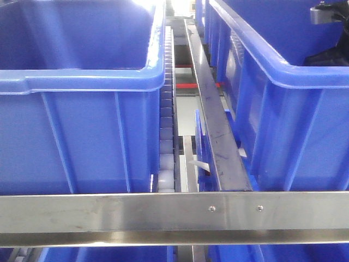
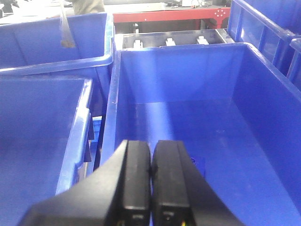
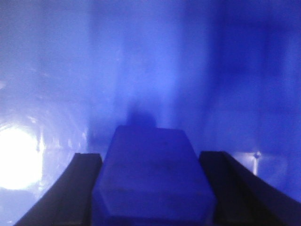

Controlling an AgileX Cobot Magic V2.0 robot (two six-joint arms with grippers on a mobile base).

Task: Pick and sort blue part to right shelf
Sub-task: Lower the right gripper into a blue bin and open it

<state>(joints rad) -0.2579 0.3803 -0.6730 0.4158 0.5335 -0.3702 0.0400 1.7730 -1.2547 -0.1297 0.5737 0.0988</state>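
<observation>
In the right wrist view a blue part [image 3: 153, 174], a blocky piece, fills the space between my right gripper's [image 3: 153, 188] two dark fingers [image 3: 82, 188], which are shut on its sides. Around it are the blurred, glossy inner walls of a blue bin [image 3: 225, 70]. In the front view only a bit of the right arm [image 1: 329, 13] shows, inside the right-hand bin [image 1: 283, 109]. My left gripper [image 2: 151, 162] is shut with its pads pressed together and nothing between them. It hovers over a big blue bin [image 2: 188, 80]. A small dark blue piece [image 2: 201, 164] lies on that bin's floor just beside the fingers.
Large blue bins [image 1: 82, 109] stand on both sides of a roller rail [image 1: 166, 136] and a metal divider bar [image 1: 215, 120]. A steel crossbar [image 1: 174, 213] runs across the front. More blue bins [image 2: 42, 136] sit left of my left gripper, and a red-framed bench [image 2: 164, 16] stands behind.
</observation>
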